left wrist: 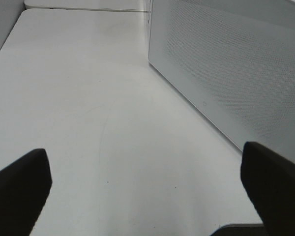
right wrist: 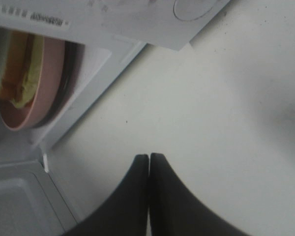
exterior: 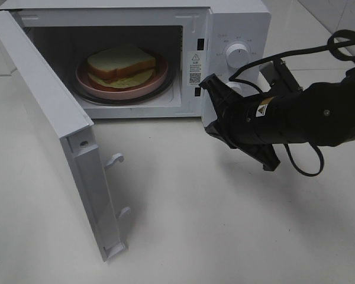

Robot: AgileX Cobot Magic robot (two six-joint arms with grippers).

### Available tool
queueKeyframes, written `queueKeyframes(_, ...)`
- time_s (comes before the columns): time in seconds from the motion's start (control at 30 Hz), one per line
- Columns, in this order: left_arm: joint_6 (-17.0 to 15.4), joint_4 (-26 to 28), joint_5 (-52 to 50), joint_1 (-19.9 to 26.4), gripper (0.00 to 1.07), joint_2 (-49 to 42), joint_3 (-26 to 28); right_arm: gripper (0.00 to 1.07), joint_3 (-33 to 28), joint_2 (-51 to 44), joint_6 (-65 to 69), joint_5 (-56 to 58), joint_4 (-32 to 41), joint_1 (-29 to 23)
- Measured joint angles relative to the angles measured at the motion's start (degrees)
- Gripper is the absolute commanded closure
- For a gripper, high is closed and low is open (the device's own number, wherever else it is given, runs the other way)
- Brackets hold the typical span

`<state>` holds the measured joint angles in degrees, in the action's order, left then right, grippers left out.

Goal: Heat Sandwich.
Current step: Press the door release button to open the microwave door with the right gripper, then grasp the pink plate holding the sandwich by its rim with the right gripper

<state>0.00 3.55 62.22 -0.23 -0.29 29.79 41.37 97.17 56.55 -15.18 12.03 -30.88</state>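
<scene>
The sandwich point(exterior: 121, 64) lies on a round pink plate point(exterior: 157, 83) inside the open white microwave point(exterior: 225, 18). In the right wrist view the sandwich point(right wrist: 19, 64) and the plate point(right wrist: 46, 83) show through the oven's opening. My right gripper point(exterior: 206, 83) is shut and holds nothing. It hovers in front of the microwave's control panel, just outside the cavity's right edge, with its fingers point(right wrist: 137, 196) pressed together. My left gripper point(left wrist: 147, 196) is open and empty over the bare table; its arm is out of the exterior view.
The microwave door point(exterior: 53, 118) swings wide toward the front left, latch hooks sticking out. A dial knob point(exterior: 238, 54) sits above my right gripper. A perforated white microwave panel point(left wrist: 226, 73) stands close to my left gripper. A black cable point(exterior: 302, 168) loops under the right arm.
</scene>
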Motion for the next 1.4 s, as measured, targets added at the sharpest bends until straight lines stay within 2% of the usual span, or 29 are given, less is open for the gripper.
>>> queueKeyframes(0.1, 0.00, 0.00, 0.00, 0.00, 0.09, 0.00, 0.00, 1.04, 0.29, -2.18, -5.16, 7.96, -3.21, 0.00)
queueKeyframes(0.2, 0.00, 0.00, 0.00, 0.00, 0.09, 0.00, 0.00, 1.04, 1.32, -3.27, -9.74, 12.09, -3.50, 0.00)
queueKeyframes(0.4, 0.00, 0.00, 0.00, 0.00, 0.09, 0.00, 0.00, 1.03, 6.65, -5.39, -27.44, 28.93, -3.50, 0.00)
queueKeyframes(0.57, 0.00, 0.00, 0.00, 0.00, 0.09, 0.00, 0.00, 1.02, 9.40, -5.39, -38.85, 38.04, -3.50, 0.00)
queueKeyframes(0.8, 0.00, 0.00, 0.00, 0.00, 0.09, 0.00, 0.00, 1.01, 12.38, -5.39, -55.06, 46.35, -3.55, 0.00)
queueKeyframes(0.9, 0.00, 0.00, 0.00, 0.00, 0.09, 0.00, 0.00, 1.01, 13.92, -5.39, -69.21, 52.31, -3.67, 0.00)
queueKeyframes(0.97, 0.00, 0.00, 0.00, 0.00, 0.09, 0.00, 0.00, 1.01, 14.21, -5.39, -72.71, 53.34, -3.67, 0.00)
queueKeyframes(1.0, 0.00, 0.00, 0.00, 0.00, 0.09, 0.00, 0.00, 1.00, 14.61, -5.39, -81.88, 55.41, -3.67, 0.00)
queueKeyframes(1.07, 0.00, 0.00, 0.00, 0.00, 0.09, 0.00, 0.00, 1.00, 14.67, -5.39, -91.33, 57.12, -3.72, 0.00)
queueKeyframes(1.13, 0.00, 0.00, 0.00, 0.00, 0.09, 0.00, 0.00, 1.00, 14.67, -5.39, -95.00, 57.81, -3.72, 0.00)
queueKeyframes(1.2, 0.00, 0.00, 0.00, 0.00, 0.09, 0.00, 0.00, 1.00, 14.67, -5.39, -106.68, 59.07, -3.72, 0.69)
queueKeyframes(1.4, 0.00, 0.00, 0.00, 0.00, 0.09, 0.00, 0.00, 1.00, 14.67, -5.39, -123.24, 60.91, -5.84, 1.89)
